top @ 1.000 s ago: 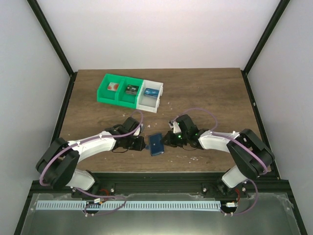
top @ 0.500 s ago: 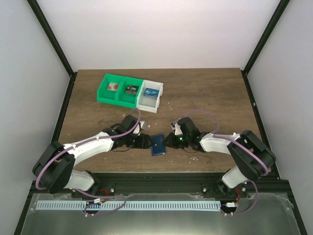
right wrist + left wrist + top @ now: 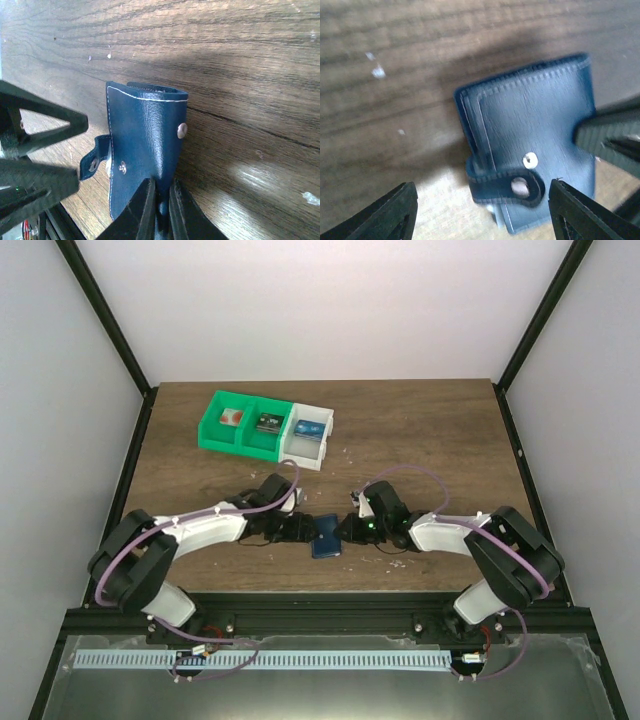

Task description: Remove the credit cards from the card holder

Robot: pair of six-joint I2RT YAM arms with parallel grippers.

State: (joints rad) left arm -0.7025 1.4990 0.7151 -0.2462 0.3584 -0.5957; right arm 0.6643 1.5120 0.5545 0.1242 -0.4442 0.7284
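The blue card holder (image 3: 325,536) lies folded on the table between the two grippers, and its snap strap (image 3: 512,187) hangs loose. My right gripper (image 3: 161,210) is shut on the holder's edge (image 3: 145,135). My left gripper (image 3: 482,215) stands open just left of the holder (image 3: 535,145), its fingers either side of the strap and touching nothing. A pale sliver shows under the strap; I cannot tell what it is. Three credit cards lie in the tray: a red-and-white one (image 3: 231,418), a dark one (image 3: 268,423) and a blue one (image 3: 308,428).
The green-and-white three-compartment tray (image 3: 212,432) stands at the back left of the wooden table (image 3: 430,430). Black frame posts rise along both sides. Small white flecks dot the wood near the holder.
My left gripper has opened wide and slid right, up to the holder. The holder has shifted slightly right in the right gripper, which stays shut on it.
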